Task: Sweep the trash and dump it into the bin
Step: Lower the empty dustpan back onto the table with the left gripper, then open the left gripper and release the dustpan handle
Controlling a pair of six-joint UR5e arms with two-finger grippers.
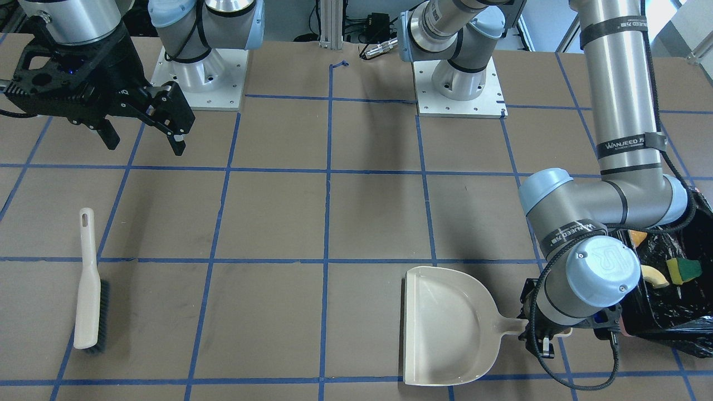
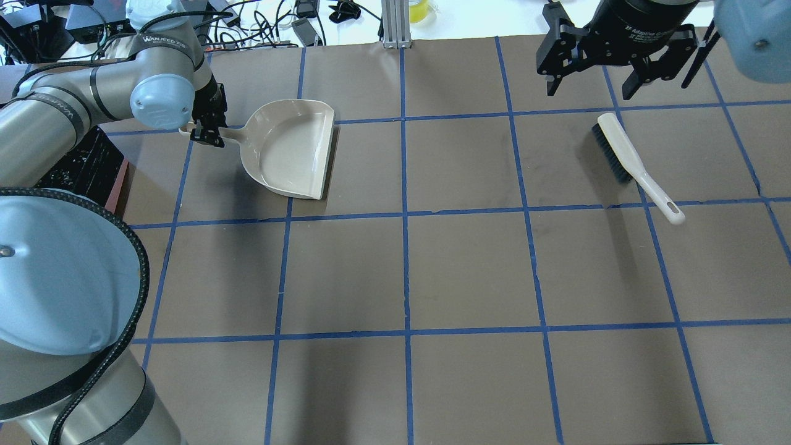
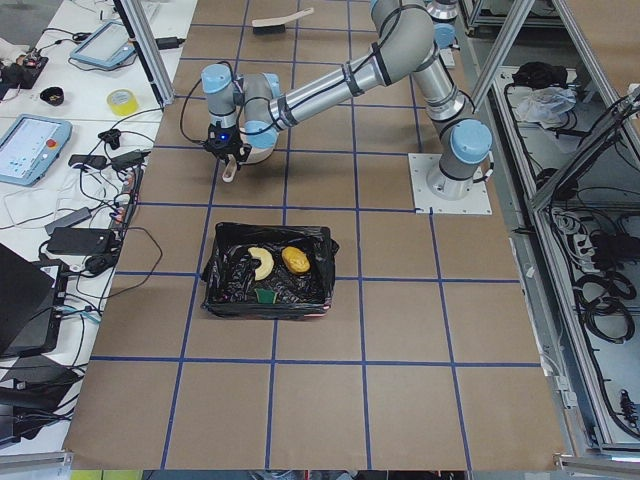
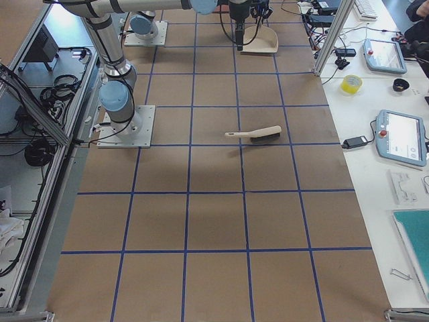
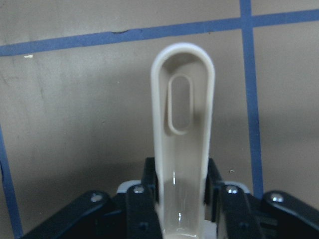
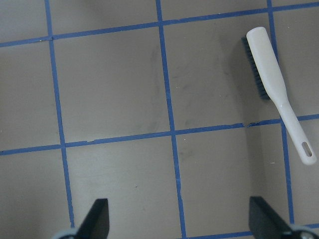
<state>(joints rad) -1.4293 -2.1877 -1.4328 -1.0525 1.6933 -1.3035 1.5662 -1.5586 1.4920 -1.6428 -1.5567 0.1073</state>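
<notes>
The pink bin (image 3: 213,268), lined with a black bag, holds all three trash items: the amber lump (image 3: 295,260), the croissant-like piece (image 3: 262,263) and the yellow-green sponge (image 3: 265,296). They also show in the front view, the lump (image 1: 638,237), the croissant piece (image 1: 655,276) and the sponge (image 1: 683,269). My left gripper (image 1: 543,341) is shut on the handle (image 5: 183,124) of the beige dustpan (image 2: 287,148), which sits empty and low at the table beside the bin. My right gripper (image 2: 590,86) is open and empty, above the table behind the brush (image 2: 624,154).
The beige hand brush (image 1: 89,289) lies loose on the table, bristles sideways, also in the right wrist view (image 6: 271,74). The table is brown with a blue tape grid. Cables and devices lie beyond the table's far edge (image 2: 296,18).
</notes>
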